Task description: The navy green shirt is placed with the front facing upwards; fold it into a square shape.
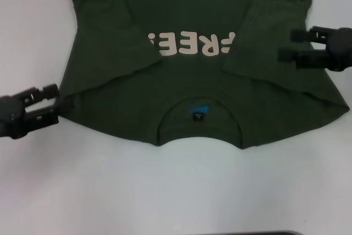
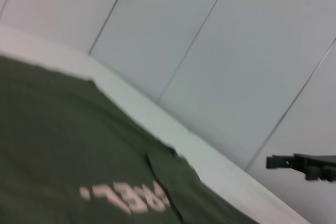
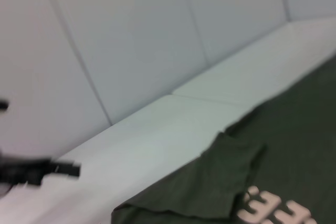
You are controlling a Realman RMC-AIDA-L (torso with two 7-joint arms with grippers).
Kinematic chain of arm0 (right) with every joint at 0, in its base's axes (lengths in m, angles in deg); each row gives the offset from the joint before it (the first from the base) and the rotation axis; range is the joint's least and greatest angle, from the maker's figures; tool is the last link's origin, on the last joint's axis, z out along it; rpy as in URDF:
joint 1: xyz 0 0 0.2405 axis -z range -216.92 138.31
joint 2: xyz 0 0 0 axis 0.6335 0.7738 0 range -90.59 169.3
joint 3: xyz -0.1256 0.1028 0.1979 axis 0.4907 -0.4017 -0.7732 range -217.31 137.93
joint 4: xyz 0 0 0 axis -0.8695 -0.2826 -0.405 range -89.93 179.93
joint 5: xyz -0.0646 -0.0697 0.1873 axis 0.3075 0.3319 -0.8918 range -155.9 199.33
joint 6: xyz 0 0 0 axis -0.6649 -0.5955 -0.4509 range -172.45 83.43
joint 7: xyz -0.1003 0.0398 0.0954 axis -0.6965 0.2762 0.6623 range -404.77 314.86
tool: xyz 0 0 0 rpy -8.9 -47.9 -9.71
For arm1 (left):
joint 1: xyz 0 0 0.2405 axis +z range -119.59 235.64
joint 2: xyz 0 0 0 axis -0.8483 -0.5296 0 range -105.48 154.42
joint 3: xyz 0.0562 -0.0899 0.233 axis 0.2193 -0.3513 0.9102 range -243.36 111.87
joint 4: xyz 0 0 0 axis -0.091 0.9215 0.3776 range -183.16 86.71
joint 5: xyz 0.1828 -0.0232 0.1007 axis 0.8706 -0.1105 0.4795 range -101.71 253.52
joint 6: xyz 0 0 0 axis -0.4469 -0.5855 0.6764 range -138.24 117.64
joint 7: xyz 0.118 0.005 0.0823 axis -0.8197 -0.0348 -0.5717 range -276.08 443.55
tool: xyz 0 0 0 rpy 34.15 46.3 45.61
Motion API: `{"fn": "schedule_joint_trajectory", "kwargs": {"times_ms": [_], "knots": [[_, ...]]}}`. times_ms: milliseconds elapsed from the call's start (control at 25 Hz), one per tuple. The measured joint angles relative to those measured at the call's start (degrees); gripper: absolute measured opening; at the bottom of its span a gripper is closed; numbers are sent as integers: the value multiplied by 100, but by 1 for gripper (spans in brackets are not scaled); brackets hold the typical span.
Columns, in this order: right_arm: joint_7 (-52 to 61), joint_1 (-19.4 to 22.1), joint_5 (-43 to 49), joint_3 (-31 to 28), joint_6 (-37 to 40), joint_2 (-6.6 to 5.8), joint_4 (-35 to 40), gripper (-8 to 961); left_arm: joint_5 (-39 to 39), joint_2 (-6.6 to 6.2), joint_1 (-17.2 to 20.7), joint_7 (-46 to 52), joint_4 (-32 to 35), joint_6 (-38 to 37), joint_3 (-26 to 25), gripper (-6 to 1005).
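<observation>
On the white table (image 1: 176,191), the navy green shirt (image 1: 181,89) lies front up with both sleeves folded inward — left gripper (image 1: 61,104) at its shoulder edge, right gripper (image 1: 289,45) over its opposite side, both spread and empty — lengthwise folds seemingly remain.

The dark olive-green cloth shirt (image 1: 192,81) looks matt and soft (its cream lettering (image 1: 192,44) is smoother, flat print). The white desk (image 1: 165,191) is smooth, faintly sheened. Both grippers look matt black plastic.
</observation>
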Motion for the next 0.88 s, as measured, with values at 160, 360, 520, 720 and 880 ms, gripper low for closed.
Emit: {"fn": "schedule_joint_trajectory", "kwargs": {"times_ms": [160,360,520,720,880], "knots": [[1357,-56,2,-97,18,-151,-20,927,241,-96,-119,1222,144,-118,92,837],[2686,-239,-24,-240,-48,-357,-288,927,542,-182,-386,2842,251,-10,95,833],[2841,-317,-13,-256,-121,-457,-527,928,813,-240,-634,3769,199,223,151,829],[2857,-316,-27,-358,-159,-493,-532,928,1106,-280,-769,4305,187,727,229,825],[2863,-318,-28,-393,-147,-522,-533,928,1131,-292,-761,4422,130,1035,233,800]]}}
